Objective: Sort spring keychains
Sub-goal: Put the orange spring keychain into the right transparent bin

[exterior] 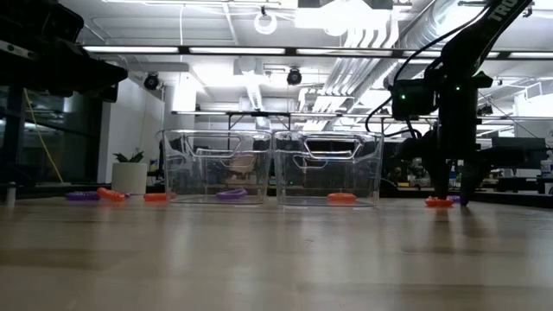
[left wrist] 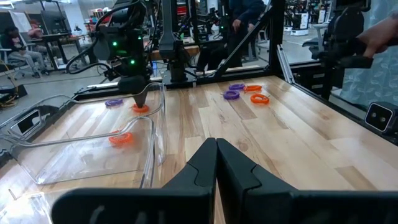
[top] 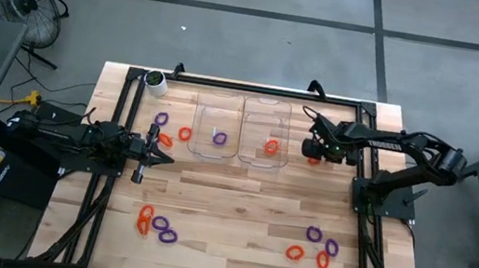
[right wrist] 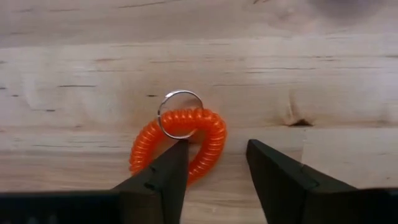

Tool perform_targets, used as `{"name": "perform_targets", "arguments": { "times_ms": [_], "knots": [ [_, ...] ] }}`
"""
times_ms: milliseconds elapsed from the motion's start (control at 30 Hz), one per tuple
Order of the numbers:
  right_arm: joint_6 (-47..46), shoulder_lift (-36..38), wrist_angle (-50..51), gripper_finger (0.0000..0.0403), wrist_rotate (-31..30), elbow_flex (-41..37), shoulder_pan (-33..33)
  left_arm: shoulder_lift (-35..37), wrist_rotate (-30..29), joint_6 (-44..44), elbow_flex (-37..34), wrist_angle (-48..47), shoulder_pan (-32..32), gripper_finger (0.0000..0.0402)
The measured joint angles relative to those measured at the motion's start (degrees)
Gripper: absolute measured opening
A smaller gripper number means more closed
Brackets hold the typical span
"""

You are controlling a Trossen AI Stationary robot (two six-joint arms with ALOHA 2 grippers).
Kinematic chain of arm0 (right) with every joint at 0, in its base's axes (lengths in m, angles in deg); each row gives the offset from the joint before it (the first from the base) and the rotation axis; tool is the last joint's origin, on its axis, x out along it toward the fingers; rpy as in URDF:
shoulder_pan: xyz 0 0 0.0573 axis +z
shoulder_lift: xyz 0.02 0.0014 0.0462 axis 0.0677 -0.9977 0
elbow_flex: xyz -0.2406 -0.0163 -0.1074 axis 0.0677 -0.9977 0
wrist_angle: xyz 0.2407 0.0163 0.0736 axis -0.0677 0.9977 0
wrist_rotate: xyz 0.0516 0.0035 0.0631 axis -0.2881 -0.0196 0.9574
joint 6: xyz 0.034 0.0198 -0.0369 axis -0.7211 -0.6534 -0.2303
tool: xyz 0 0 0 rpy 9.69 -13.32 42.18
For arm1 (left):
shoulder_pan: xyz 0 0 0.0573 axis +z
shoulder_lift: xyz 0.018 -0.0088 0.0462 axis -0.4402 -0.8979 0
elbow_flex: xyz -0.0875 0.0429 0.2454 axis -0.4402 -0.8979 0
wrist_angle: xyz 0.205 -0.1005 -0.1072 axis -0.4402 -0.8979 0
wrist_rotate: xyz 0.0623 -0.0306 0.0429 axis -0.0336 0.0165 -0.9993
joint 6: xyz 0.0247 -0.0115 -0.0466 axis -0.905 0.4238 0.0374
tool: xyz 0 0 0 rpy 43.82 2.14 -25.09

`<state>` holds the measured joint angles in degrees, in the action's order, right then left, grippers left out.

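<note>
Plainly, desk: pale wood, holding everything; coils lie scattered so each must be fetched singly.
Left tray: clear, just above desk centre; one purple coil inside, so likely the purple bin.
Right tray: touching the left tray at its 3 o'clock; one orange coil inside, so probably the orange bin.
Right arm's jaws: at 3 o'clock of the right tray, pointing down at the desk; partly open, one finger overlapping the coil's edge, nothing lifted yet.
Left arm's jaws: parked at 9 o'clock of the desk; shut and empty, out of the way.
Target orange coil: flat on the desk under the right jaws, metal ring on top; nearest the matching tray, a short carry.
Loose coils: clusters near 7 o'clock and 5 o'clock, a few by the left tray; unsorted.
</note>
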<state>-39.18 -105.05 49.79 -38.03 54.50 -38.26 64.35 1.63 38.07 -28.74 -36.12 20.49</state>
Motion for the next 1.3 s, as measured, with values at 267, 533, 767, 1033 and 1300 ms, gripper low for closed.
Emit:
{"name": "perform_targets", "arguments": {
  "times_ms": [267, 533, 767, 1033, 1300],
  "knots": [
    [3.5, -0.1, 1.5, 0.0067, -0.2, -0.1, 0.0, 0.0, 0.0, 0.0, 0.0, 0.0, 0.0, 0.0001],
    [5.7, -0.1, 2.0, 0.0010, -0.1, -0.1, 0.0, 0.0, 0.0, 0.0, 0.0, 0.0, 0.0, 0.0001],
    [9.7, -0.3, 7.1, 0.0005, -0.5, 2.1, -0.1, 0.0, 0.0, 0.0, 0.0, 0.0, 0.0, 0.0001],
    [13.6, 0.9, 16.2, 0.0002, -3.0, 10.1, 0.1, 0.0, 0.0, 0.0, 0.0, 0.0, 0.0, 0.0001],
    [18.1, 1.5, 22.0, 0.0001, -6.3, 22.3, 0.1, 0.0, 0.0, 0.0, 0.0, 0.0, 0.0, 0.0001]
  ]
}}
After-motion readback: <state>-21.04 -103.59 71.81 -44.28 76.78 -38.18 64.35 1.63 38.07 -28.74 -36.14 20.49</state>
